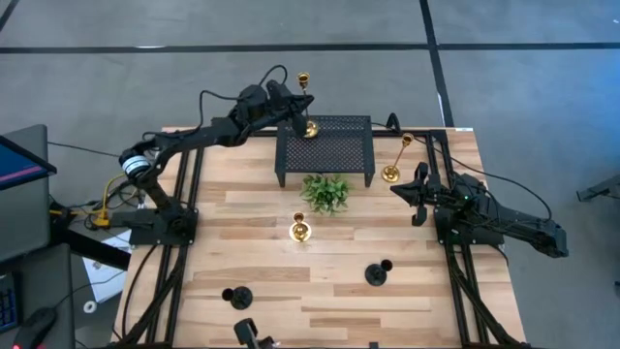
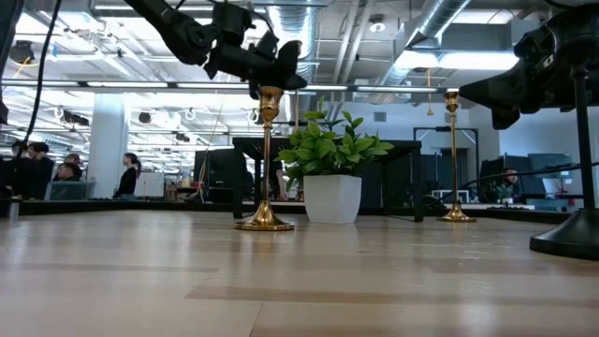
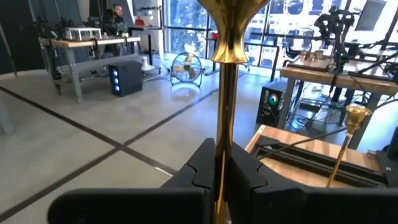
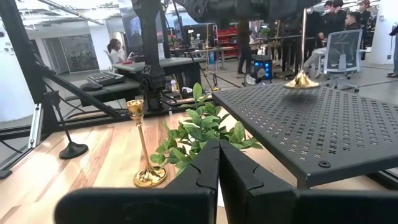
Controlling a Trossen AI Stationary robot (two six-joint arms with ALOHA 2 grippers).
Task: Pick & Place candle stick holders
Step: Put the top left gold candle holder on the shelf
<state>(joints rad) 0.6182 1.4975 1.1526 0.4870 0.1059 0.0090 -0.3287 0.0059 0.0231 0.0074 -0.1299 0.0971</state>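
A tall thin gold holder stands upright over the black mesh stand at the table's far side, and my left gripper is shut on it. My right gripper is shut and empty beside the second tall gold holder, which stands on its round base at the right. A shorter gold holder stands in front of the green plant. Two black holders stand near the front edge. My left gripper pinches the holder's thin stem between its two fingers, high up, a little below the cup. The fingers come about level from the table's left and lie across the stem. The holder is upright; its base is at the mesh top, but I cannot tell whether it touches.
The mesh stand's top is bare apart from the held holder. The plant in its white pot stands just in front of the stand. In the low view, one black holder's base stands close at the right. People sit in the room behind.
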